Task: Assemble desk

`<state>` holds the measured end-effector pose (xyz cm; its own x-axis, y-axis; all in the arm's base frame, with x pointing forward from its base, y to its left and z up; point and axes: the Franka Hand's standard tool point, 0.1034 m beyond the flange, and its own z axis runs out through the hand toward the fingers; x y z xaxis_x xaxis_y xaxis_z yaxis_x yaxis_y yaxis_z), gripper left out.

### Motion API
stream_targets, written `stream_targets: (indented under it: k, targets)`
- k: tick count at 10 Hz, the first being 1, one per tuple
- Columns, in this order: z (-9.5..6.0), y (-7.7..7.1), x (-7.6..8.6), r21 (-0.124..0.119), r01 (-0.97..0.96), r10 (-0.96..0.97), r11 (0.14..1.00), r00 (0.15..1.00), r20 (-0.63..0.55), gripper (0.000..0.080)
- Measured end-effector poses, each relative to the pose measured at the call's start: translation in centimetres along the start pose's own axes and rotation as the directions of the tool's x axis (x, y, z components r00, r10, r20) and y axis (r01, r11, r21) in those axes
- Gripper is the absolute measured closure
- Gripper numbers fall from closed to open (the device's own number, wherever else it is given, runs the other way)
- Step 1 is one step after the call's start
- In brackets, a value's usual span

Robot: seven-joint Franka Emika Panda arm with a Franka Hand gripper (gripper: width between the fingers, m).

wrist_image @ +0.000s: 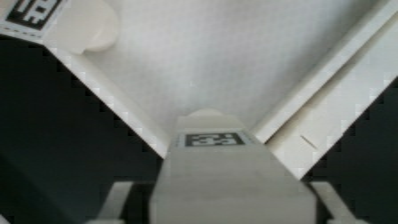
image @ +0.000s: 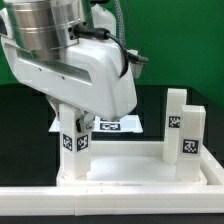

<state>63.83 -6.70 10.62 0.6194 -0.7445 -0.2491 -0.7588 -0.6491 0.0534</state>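
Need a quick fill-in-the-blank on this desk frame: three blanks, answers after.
1. The gripper sits over the leg on the exterior view's ___ side.
2. The tabletop lies on a table whose surface is ___.
3. In the wrist view, the end of the leg between the jaws carries a black-and-white square ___.

Missing words: left; black; tag.
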Motion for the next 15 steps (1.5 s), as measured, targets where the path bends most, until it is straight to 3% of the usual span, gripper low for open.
stream_targets:
  k: [3,6,8,9,10,12,13,15]
  targets:
    - [-0.5,1.2,1.9,0.035,-0.08,0.081,0.996,0.996,-0.026,0.0511]
    - [-0.5,1.4,2.1,0.032,-0.052,0.053,0.998,0.998,-0.027,0.0511]
    - [-0.3,1.2,2.0,0.014,0.181,-0.18,0.983,0.982,-0.056,0.0228]
    - [-0.2,1.5,1.9,0.006,0.335,-0.333,0.942,0.94,-0.077,0.0228]
    - [-0.1,1.9,1.8,0.002,0.402,-0.401,0.915,0.912,-0.082,0.0167]
    - [0.0,1.9,1.9,-0.009,0.509,-0.508,0.86,0.857,-0.081,0.0154]
    - [-0.1,2.0,2.1,-0.026,0.609,-0.609,0.793,0.788,-0.093,0.0151]
    - [-0.8,2.0,1.8,-0.104,0.845,-0.847,0.524,0.505,-0.166,0.0151]
